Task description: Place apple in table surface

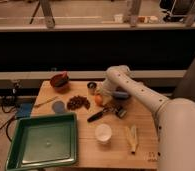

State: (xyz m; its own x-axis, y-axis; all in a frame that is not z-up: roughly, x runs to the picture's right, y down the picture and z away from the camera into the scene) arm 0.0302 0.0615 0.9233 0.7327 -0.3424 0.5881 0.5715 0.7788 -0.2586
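**Apple at the hand's tip, low over the middle of the bench**

Nearest on the wooden bench (88, 152) sits a green tray (41, 142) at the front left, with a white cup (103, 132) just right of it. Further in lies a black-handled tool (97, 116), and left of that a pile of brown pieces (78, 103).

Just behind the tool is a small round orange thing, most likely the apple (98, 100). It lies right at the tip of the hand (103, 95), on its left and lower side, at or just above the wood. Being round, it has no long axis to line up.

The white arm (141, 95) reaches in from the right and bends down to that spot. Whether the hand is clamped on the apple, I cannot tell.

Behind stand a metal can (92, 87) and, farther left, a red bowl (59, 80).
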